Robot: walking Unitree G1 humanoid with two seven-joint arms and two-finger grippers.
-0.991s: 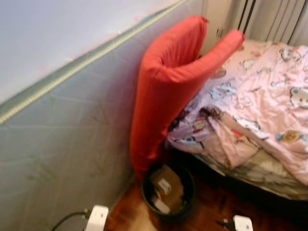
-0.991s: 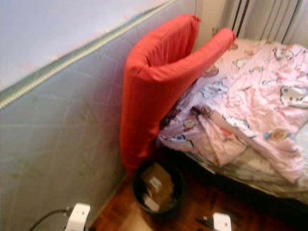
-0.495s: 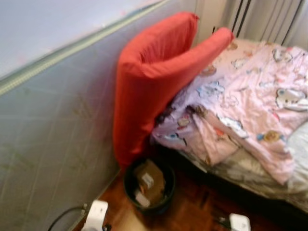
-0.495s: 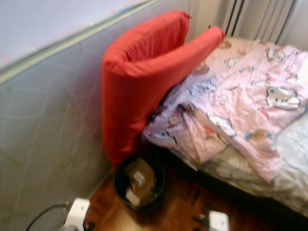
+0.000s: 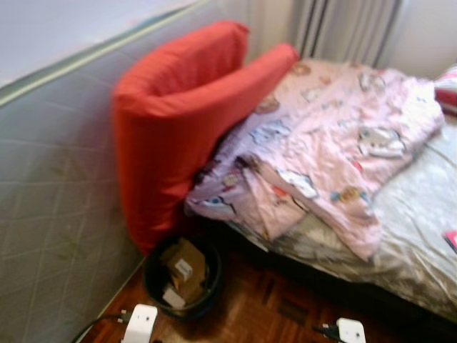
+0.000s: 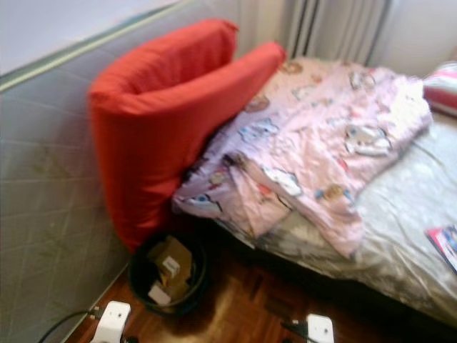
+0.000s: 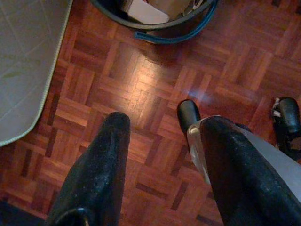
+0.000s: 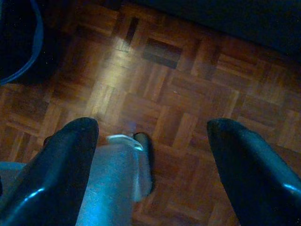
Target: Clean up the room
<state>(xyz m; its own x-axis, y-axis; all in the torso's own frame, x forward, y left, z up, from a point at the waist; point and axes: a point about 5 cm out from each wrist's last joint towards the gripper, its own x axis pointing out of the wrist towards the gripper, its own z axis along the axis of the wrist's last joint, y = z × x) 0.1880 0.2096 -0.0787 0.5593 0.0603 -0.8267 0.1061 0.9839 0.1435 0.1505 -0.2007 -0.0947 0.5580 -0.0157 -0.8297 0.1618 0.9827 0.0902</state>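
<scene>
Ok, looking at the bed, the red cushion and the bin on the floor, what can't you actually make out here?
- Bin contents: cardboard-like pieces, labels too small and blurred in the eye views; left wrist view cuts the bin off at its edge.
- Under the pink quilt: hidden by its folds.
- Behind the red cushion: hidden by the cushion.
- Flat item at the bed's edge: cut off by the frame.

Glossy wood parquet floor, red cloth cushion, quilted mattress
</scene>
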